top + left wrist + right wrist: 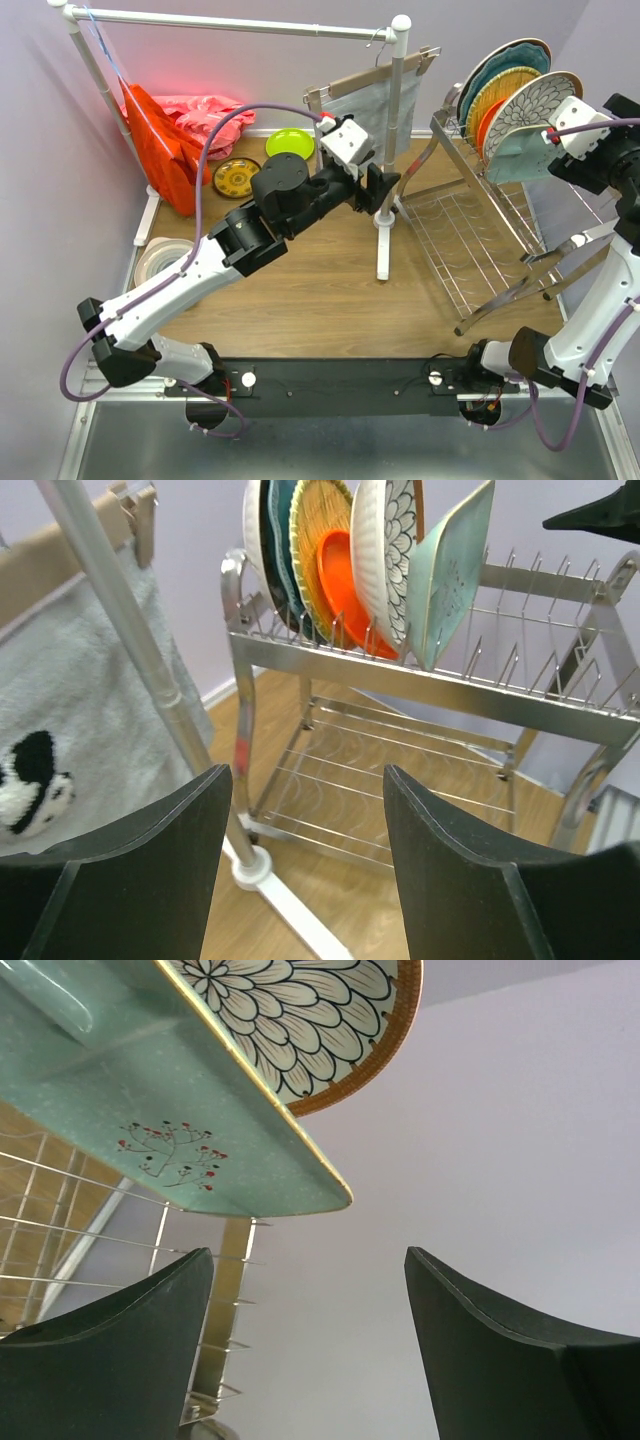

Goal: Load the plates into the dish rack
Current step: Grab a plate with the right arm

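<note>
Black left claw (310,780): I read the jaws wide, nothing between, hovering mid-table near the white rail post (385,225). White ringed plate (160,262): left table edge. Yellow-brown plate (237,177), lime plate (290,142): farther back. Dish rack (470,250), right: I count 6 pieces upright on the top tier, mint tray (450,570) outermost. Right claw (310,1260): wide, empty, near that tray.

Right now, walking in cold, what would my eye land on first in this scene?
The fan of colourful plates standing on edge in the top tier of the chrome dish rack, far right, with a mint tray ending the row. Then the bright orange-red cloth at the far left, and a lime green plate and a yellow-brown patterned plate lying flat on the table near it.
</note>
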`<state>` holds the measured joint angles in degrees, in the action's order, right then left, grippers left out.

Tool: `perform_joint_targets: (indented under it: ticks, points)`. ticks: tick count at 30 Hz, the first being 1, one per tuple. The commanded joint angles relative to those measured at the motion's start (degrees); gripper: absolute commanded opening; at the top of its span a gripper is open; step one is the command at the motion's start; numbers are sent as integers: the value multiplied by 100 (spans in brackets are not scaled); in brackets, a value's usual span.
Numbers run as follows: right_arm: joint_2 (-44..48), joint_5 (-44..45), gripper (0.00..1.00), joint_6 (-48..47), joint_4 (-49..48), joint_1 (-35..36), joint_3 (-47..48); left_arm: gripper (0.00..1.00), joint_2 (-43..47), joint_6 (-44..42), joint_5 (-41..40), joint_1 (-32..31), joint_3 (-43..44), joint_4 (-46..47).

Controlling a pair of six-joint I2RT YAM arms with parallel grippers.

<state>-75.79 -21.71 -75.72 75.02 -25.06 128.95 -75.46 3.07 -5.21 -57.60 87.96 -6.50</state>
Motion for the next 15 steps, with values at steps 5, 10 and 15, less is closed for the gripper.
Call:
perform_joint_targets:
  ticks: [5,10,15]
  points:
    - [-41,-86,86,-1022,-489,19,-475,70,-689,984,144,12,810,-519]
    - [-260,-245,85,-1252,-489,19,-293,71,-759,1108,56,12,828,-475]
    - [-428,-570,84,-1313,-506,19,-177,71,-865,1161,-24,12,968,-545]
